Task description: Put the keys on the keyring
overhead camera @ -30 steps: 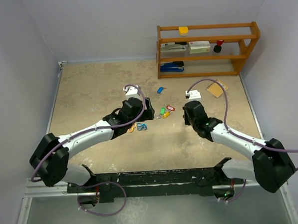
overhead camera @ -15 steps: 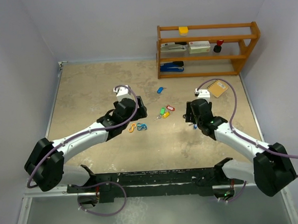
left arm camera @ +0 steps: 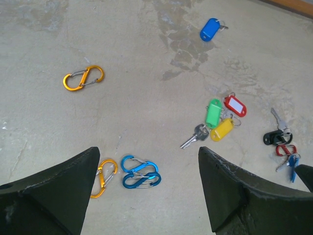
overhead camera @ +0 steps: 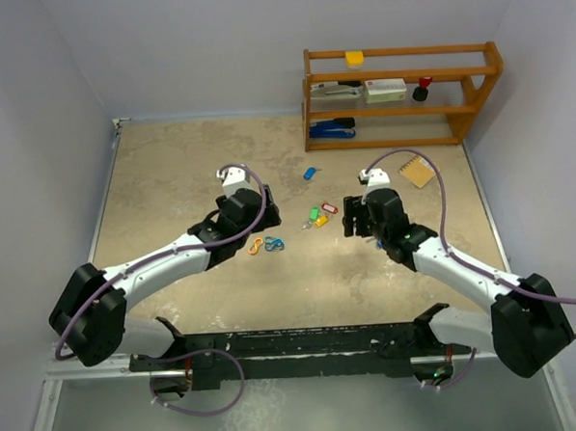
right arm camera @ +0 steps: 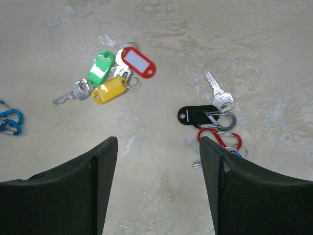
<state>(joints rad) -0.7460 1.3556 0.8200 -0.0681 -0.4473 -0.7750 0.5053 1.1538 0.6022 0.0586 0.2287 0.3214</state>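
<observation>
**Keys [overhead camera: 319, 215] loose on table [overhead camera: 189, 172], both claws spread**

Green, yellow and red tags clustered mid-table, between the arms. Left gripper [left arm camera: 146, 159] reached forward, low, jaws wide, empty, above blue clips [left arm camera: 141, 175]. Right gripper [right arm camera: 159, 142] pitched down, jaws wide, empty. Black-tag key [right arm camera: 193, 116] and red clip [right arm camera: 218, 138] just beside its right finger. Blue-tag key [left arm camera: 210, 29] well apart. On shelf [overhead camera: 402, 94]: stapler [overhead camera: 332, 128], boxes [overhead camera: 385, 90].

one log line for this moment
left gripper: open, empty | right gripper: open, empty | black plastic-tagged metal key: unheld | green, yellow, red plastic-tagged keys: clustered, unheld
</observation>
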